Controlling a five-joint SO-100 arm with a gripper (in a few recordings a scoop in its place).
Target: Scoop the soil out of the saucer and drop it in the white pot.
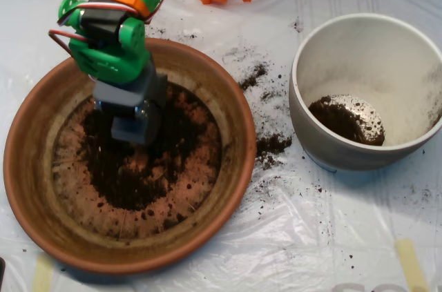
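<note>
Grey scoop (133,125) down in the soil (141,164) of the terracotta saucer (41,188).

Whether its shells are apart or closed cannot be told from above. The saucer sits at the left of the plastic-covered table (290,237); the white pot (345,157), holding a little soil, stands at the right edge, with spilled crumbs (269,143) between them.

The arm enters from the upper left of the frame, its green and orange links angled downward toward the left centre. A dark servo sits at the wrist, with red wires looping off its left side. The grey tool (135,116) points down, tip lowest.
</note>
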